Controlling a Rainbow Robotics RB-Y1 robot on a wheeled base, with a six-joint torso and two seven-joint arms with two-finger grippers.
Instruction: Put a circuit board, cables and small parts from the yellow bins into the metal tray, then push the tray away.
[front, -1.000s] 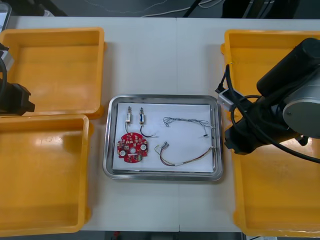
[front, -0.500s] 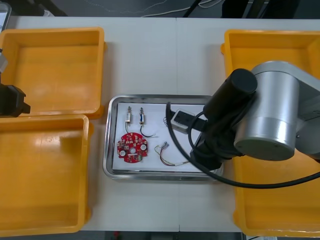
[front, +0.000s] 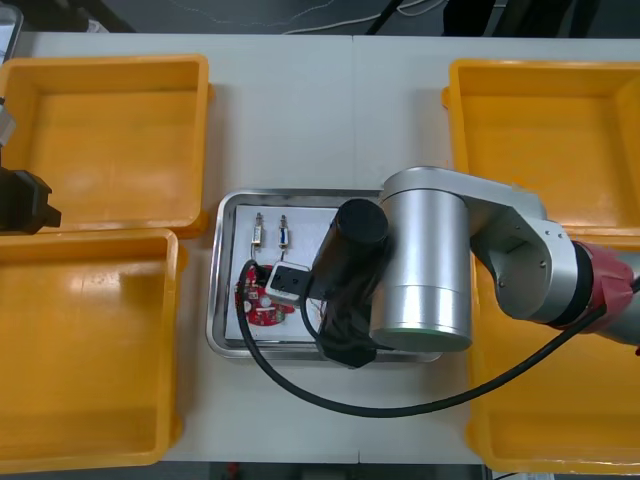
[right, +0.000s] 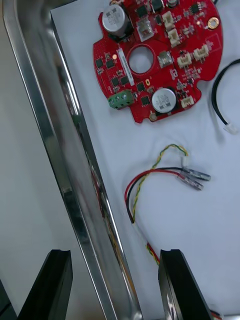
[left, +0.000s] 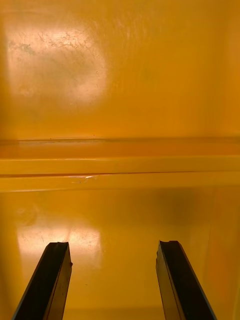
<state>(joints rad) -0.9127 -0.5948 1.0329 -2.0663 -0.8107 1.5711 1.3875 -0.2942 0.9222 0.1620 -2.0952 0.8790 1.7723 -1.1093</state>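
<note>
The right gripper (right: 112, 255) hangs over one long edge of the metal tray (right: 60, 150). Its fingers (right: 176, 287) are released and wide apart, grasping nothing. The tray's shiny rim runs up between them, so one finger is over the bare table (right: 25, 175) and the other over the tray's white inside. Just beside the tip of that inner finger lies the red and yellow cable (right: 145, 185), which loops away ahead of it, its metal ends pointing off to the finger's outer side. Farther ahead of the fingers, well apart from them, the round red circuit board (right: 155, 60) lies flat on the white lining, with a black cable (right: 217, 100) curving just beside it. From above, the right arm (front: 425, 260) covers much of the tray, and two small metal parts (front: 272, 233) lie side by side beyond the board. The left gripper (left: 112, 245) is parked over the yellow bins (left: 120, 165) on its own side. Its fingers (left: 50, 280) are likewise released and empty, and the bins' adjoining walls cross just ahead of the fingertips.
</note>
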